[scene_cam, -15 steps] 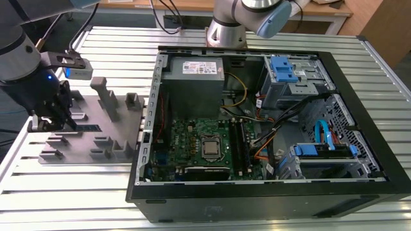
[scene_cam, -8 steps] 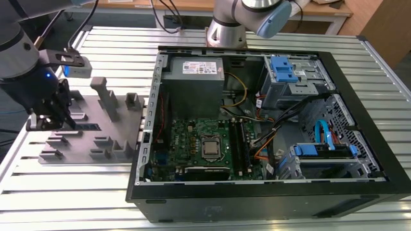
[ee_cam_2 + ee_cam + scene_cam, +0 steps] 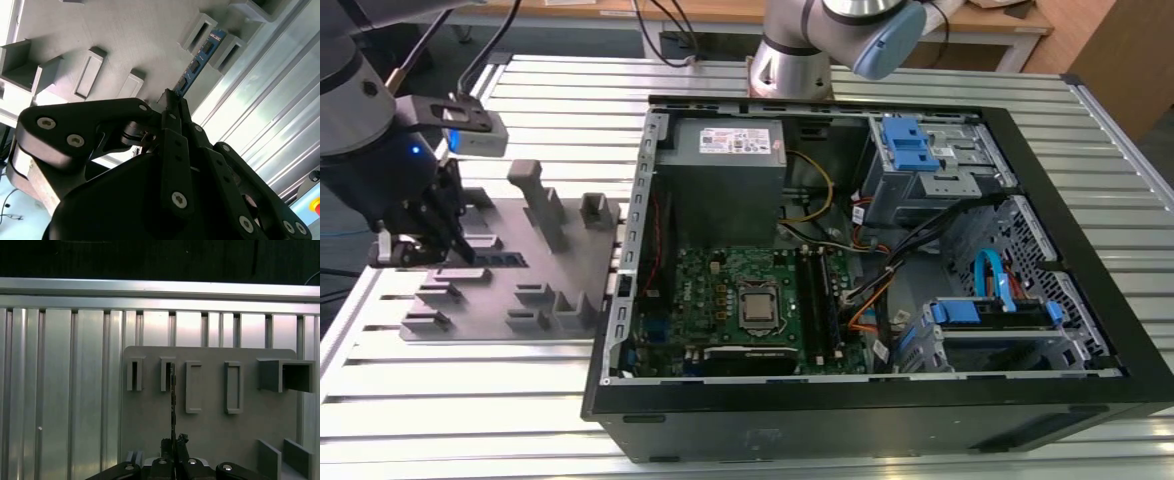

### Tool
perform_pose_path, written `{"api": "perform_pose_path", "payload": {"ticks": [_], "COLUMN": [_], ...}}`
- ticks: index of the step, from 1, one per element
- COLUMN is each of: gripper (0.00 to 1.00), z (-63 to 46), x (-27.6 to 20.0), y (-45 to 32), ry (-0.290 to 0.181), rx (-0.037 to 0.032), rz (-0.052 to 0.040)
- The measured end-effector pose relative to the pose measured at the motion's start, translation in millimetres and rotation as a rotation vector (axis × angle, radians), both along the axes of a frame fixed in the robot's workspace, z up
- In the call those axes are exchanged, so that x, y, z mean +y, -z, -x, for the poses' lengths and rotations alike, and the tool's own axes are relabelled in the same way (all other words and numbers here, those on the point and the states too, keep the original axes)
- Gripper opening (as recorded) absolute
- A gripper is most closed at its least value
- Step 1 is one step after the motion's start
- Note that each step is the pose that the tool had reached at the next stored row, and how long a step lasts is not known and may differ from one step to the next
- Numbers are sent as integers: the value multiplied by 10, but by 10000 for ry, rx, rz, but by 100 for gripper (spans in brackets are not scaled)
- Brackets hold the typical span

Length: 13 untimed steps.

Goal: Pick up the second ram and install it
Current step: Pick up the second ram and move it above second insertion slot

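Ram (image 3: 199, 61) — held on edge above the fixture (image 3: 125, 30) slots, flat faces pinched. Gripper (image 3: 173, 100) — narrow, apparently clamped on the ram's near end, which was already lifted clear.

Second ram (image 3: 199, 62) end unseen (behind end effector (image 3: 172, 101))

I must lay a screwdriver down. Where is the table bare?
Bare table slats lie in front of the grey fixture block, at the exterior view's left of the computer case, and beyond the block. Crowded: the block, where the gripper holds the second ram.
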State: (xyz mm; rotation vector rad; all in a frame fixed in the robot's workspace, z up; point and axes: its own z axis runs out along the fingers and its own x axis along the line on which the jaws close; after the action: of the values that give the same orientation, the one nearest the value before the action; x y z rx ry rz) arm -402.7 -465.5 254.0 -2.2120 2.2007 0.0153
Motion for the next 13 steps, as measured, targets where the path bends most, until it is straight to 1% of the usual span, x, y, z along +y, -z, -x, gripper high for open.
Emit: {"api": "perform_pose_path", "payload": {"ticks": [13], "gripper": [14], "z": [0], "x": [0], "y": [-57], "ry": [0], "rx": [2], "rz": [-16]}}
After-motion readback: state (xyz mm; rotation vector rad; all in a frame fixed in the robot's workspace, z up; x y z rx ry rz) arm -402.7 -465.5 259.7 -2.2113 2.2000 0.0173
